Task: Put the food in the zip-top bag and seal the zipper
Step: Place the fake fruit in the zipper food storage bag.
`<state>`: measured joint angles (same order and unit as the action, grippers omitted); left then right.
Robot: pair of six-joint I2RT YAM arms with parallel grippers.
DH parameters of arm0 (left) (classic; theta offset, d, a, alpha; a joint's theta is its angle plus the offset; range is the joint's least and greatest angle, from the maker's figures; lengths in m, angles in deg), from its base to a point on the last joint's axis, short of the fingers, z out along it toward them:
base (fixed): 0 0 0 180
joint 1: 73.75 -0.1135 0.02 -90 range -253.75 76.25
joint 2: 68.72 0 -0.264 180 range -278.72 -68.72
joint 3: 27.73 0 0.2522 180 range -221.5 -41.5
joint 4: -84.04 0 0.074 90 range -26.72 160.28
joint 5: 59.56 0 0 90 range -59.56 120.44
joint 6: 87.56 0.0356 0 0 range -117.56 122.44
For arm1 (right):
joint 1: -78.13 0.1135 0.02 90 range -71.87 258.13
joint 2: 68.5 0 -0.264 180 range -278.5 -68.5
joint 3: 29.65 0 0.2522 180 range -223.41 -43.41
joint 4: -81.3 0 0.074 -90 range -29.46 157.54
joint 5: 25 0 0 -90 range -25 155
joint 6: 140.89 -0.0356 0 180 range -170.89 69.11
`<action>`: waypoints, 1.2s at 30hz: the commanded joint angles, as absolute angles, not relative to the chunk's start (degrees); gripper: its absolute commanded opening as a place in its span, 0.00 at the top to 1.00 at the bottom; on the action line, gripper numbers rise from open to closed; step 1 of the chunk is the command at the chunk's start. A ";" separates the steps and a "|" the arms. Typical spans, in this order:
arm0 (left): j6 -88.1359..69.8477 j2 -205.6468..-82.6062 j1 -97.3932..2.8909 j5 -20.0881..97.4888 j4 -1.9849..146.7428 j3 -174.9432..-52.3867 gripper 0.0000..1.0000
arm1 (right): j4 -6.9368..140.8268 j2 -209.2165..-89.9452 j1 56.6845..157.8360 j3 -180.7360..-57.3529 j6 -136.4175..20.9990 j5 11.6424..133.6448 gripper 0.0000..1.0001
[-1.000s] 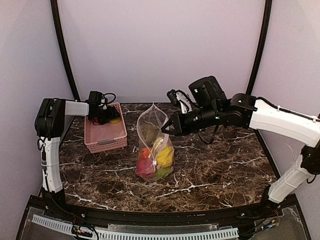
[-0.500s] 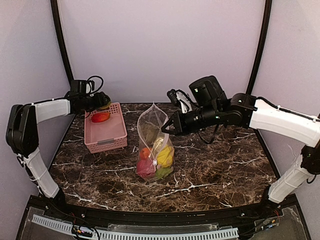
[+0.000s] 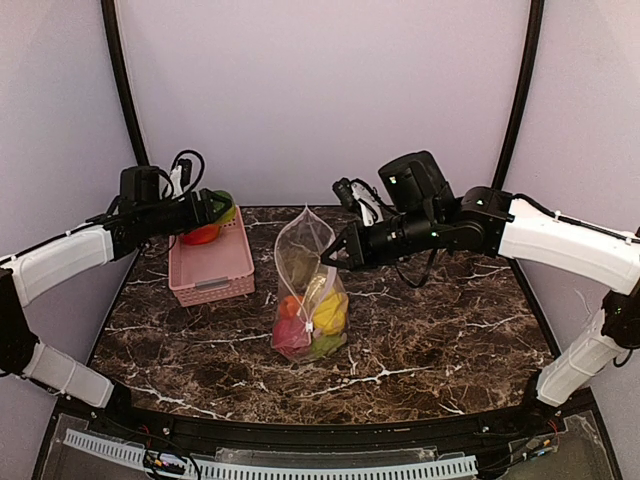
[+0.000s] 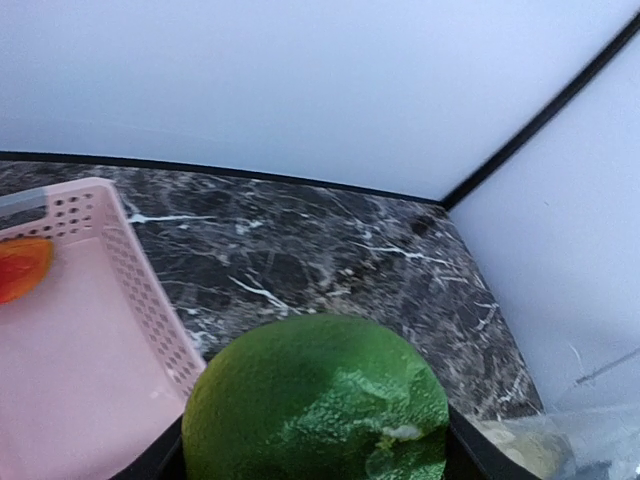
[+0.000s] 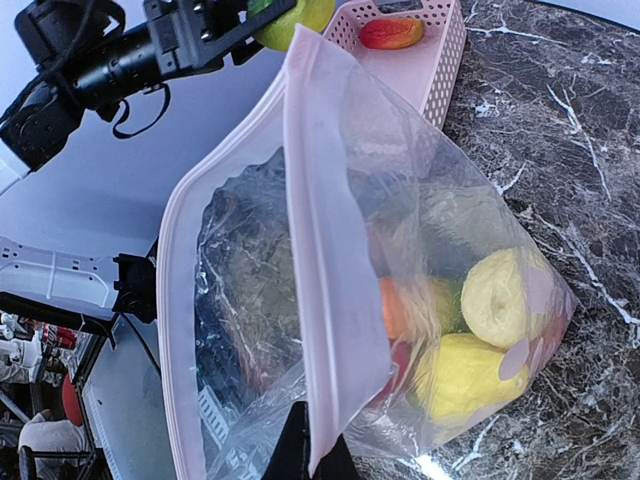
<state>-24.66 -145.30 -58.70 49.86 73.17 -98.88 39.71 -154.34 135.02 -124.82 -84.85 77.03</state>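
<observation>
**Bag held upright, green fruit lifted at the basket's far corner**

Nearest the arm bases, the dark marble surface (image 3: 430,340) lay open in front of the clear dotted plastic zip-top bag (image 3: 300,255) and to its right. A narrow gap separated the bag from the pink slotted plastic basket (image 3: 212,290) on its left. The bag stood upright mid-surface, with glossy yellow, red, orange and green toy food (image 3: 325,315) piled at its bottom. The right tool (image 3: 332,257) was pinched together on the bag's mouth edge, beside the pale pink zipper strip (image 5: 335,300), holding the mouth agape.

Farther back, a red-orange toy fruit (image 3: 200,235) lay in the basket. Above the basket's far right corner, the left tool (image 3: 215,208) was pressed onto a round green toy fruit (image 4: 315,400), clear of the rim.

Since half a second before, the left tool had shifted rightward toward the bag; the right tool and bag had not moved.
</observation>
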 commanded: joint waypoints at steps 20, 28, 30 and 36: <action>-23.19 -132.85 -28.41 58.62 69.24 -103.39 0.36 | 41.73 -154.04 134.73 -124.68 -84.81 77.46 1.00; -18.91 -136.82 -23.53 52.06 65.40 -107.54 0.36 | 41.89 -153.54 134.88 -124.18 -85.00 77.59 1.00; -17.89 -137.90 -23.25 50.32 63.82 -107.75 0.36 | 41.81 -153.29 134.91 -124.12 -85.01 77.59 1.00; -14.30 -139.90 -22.78 44.15 57.50 -109.38 0.36 | 41.55 -152.68 134.90 -123.76 -85.01 77.07 1.00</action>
